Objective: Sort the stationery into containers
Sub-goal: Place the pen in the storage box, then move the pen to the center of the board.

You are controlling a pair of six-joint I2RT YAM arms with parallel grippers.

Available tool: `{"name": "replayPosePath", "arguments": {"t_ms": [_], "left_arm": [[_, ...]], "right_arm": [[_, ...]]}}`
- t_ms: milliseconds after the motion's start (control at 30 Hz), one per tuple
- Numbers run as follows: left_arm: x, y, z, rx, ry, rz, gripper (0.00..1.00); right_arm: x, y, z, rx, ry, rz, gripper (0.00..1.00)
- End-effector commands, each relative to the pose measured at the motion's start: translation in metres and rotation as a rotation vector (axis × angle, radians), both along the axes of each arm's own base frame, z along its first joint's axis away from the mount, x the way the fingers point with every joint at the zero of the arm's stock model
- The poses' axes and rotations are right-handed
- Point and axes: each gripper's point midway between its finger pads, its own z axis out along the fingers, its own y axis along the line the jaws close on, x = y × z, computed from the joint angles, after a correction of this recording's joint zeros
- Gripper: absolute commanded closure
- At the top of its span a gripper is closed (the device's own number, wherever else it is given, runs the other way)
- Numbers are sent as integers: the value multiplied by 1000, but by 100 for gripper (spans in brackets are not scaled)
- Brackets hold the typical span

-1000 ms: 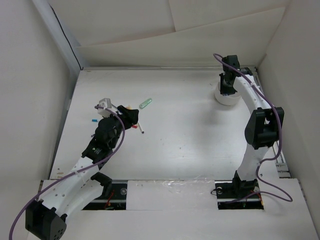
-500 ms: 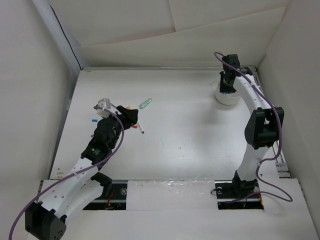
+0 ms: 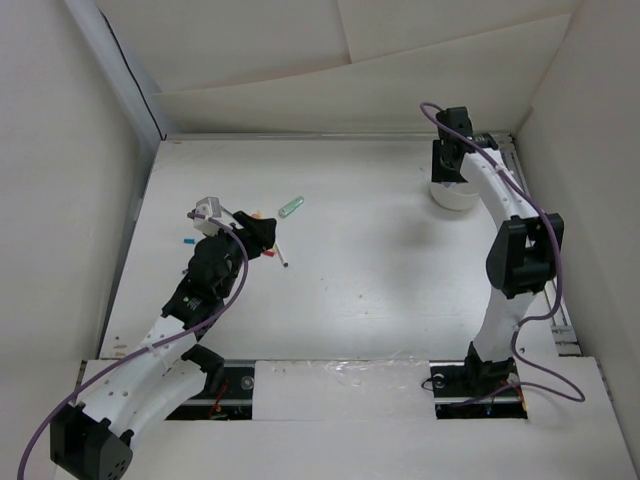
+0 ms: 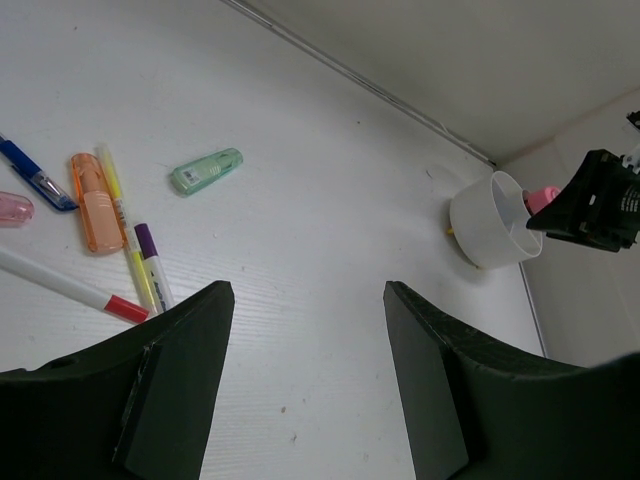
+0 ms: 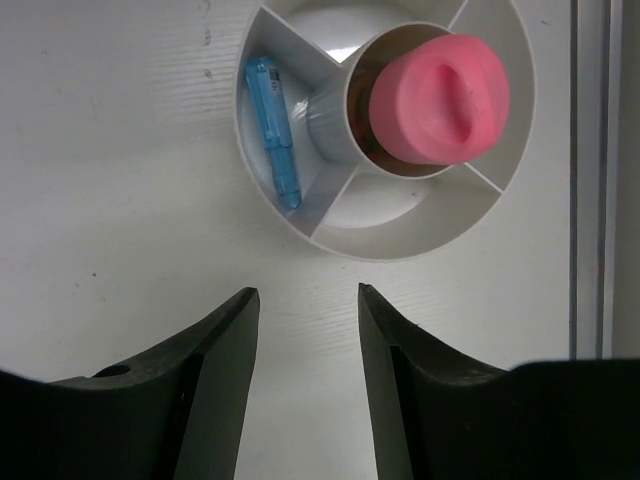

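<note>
Your right arm [image 3: 512, 250] runs up the table's right side, elbow bent, wrist above the white cup [image 3: 453, 195] at the far right. The right gripper [image 5: 305, 320] has its fingers parted with nothing between them, just on the near side of the cup. Your left arm [image 3: 190, 300] leans forward over the left half. The left gripper [image 4: 305, 330] is spread too and holds nothing.

Only the right wrist view looks into the cup. A pink-capped tube [image 5: 440, 95] stands in the centre well and a blue pen [image 5: 275, 130] lies in one outer compartment.

Only the left wrist view separates the loose pieces on the table:
- white pen with red tip [image 4: 70, 288]
- orange highlighter [image 4: 95, 202]
- yellow pen [image 4: 125, 230]
- purple-capped marker [image 4: 150, 260]
- green piece [image 4: 205, 171], apart from the rest

From overhead, the arm hides most of them.

The white table [image 3: 380, 270] is boxed in by pale panels [image 3: 60, 150].
</note>
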Motion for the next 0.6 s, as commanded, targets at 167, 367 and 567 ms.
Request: {"name": "replayPosePath", "arguments": {"t_ms": [167,367,567], "left_arm": [[2,3,23,-31,-58,16,42],[2,3,23,-31,-58,16,42],[0,8,23,-32,-65,35,42]], "right_arm": [[9,74,62,28,-211,165,53],[8,181,59,216,-325,427,100],[7,286,11,355,-274,554,85]]}}
